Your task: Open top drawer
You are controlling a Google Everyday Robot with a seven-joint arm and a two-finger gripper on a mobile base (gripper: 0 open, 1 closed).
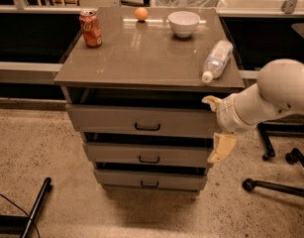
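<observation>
The top drawer point(107, 119) is the widest and tallest of three grey-brown fronts in the cabinet, with a small dark bar handle point(147, 127) at its centre. A dark gap shows between its front and the cabinet top. My gripper point(214, 125) is at the drawer's right end, level with its front and well to the right of the handle. Its cream fingers point(222, 147) are spread apart, one above and one below, holding nothing. The white arm comes in from the right.
On the cabinet top point(141, 58) are a red can point(90, 28), an orange point(141, 14), a white bowl point(183, 23) and a lying plastic bottle point(217, 59). Two narrower drawers point(112, 152) sit below. Chair legs and castors point(270, 182) are on the floor at right.
</observation>
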